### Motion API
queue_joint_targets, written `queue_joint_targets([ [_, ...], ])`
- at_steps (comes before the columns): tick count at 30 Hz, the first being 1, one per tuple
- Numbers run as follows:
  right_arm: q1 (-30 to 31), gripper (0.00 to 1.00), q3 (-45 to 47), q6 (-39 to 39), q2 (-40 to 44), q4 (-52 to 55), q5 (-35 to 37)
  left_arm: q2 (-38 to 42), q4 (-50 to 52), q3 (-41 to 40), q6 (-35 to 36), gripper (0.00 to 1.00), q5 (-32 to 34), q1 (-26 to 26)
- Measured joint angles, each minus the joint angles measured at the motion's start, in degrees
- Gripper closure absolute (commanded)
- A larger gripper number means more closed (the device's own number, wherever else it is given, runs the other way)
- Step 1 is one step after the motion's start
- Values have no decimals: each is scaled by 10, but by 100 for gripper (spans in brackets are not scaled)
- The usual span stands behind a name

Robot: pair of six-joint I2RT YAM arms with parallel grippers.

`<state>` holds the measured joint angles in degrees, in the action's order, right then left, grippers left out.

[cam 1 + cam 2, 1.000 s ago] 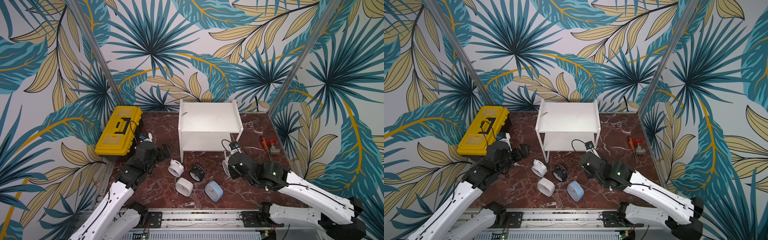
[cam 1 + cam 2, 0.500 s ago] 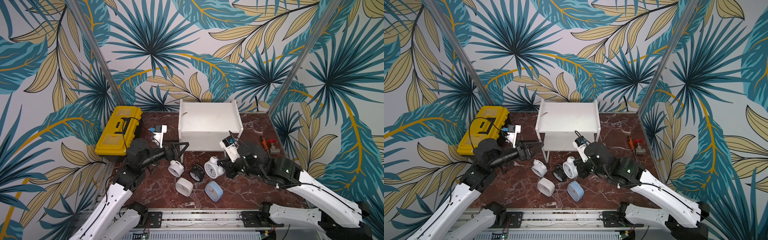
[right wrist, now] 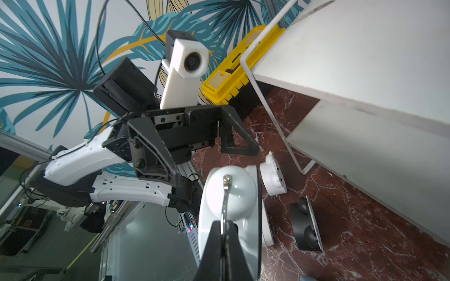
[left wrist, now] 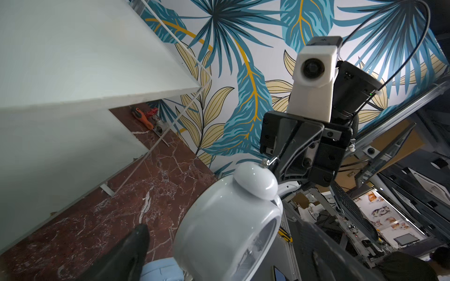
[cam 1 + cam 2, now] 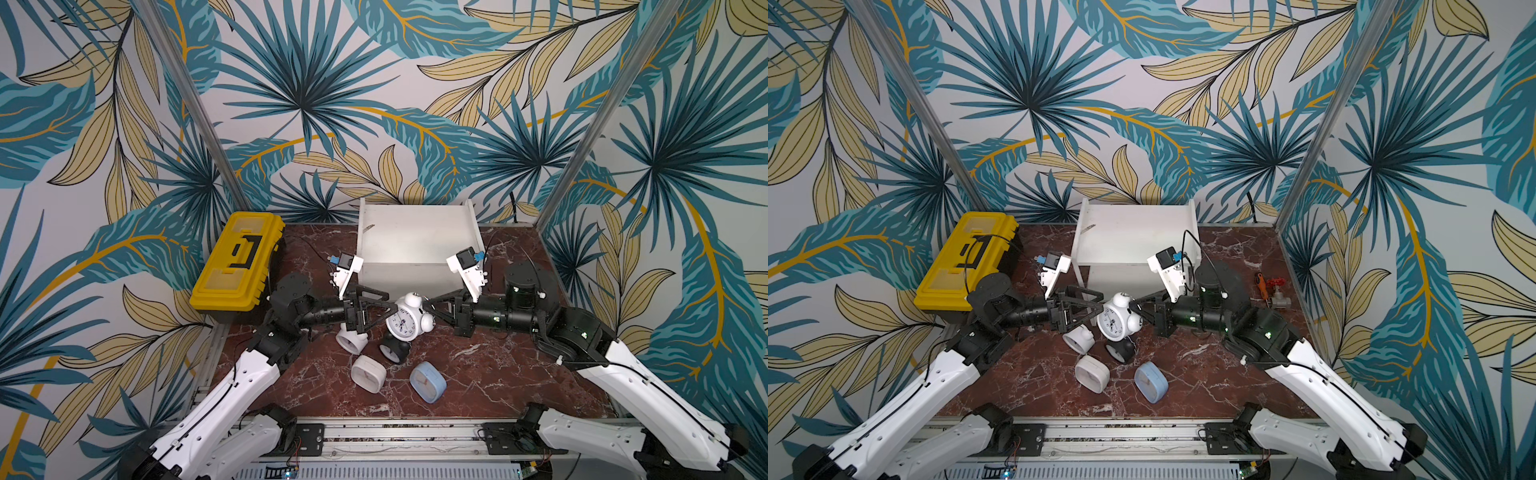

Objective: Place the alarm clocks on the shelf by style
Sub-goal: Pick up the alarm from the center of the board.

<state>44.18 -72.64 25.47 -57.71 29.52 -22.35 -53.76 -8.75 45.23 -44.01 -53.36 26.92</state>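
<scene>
White arm shells [image 5: 249, 374], black joints [image 5: 519, 286]

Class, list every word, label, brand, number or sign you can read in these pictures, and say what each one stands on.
Nothing is clear enough to quote.
Dial of the raised white twin-bell clock: dark numerals, too small and blurred to read.
yellow toolbox: no legible label or brand.
shelf: no writing visible.
</scene>
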Motion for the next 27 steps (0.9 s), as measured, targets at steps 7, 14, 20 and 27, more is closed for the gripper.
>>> queue_joint_targets([
  [7,-19,100,14,40,-2,-53,-63,-29,-130,-18,-82,0,-56,1],
  [14,-34,100,15,60,-9,-73,-97,-38,-222,-19,-143,13,-86,2],
  [20,-57,100,18,69,-10,-73,-113,-40,-233,-21,-155,31,-99,2],
  [27,-66,100,21,71,-15,-73,-121,-42,-210,-21,-138,55,-96,0],
])
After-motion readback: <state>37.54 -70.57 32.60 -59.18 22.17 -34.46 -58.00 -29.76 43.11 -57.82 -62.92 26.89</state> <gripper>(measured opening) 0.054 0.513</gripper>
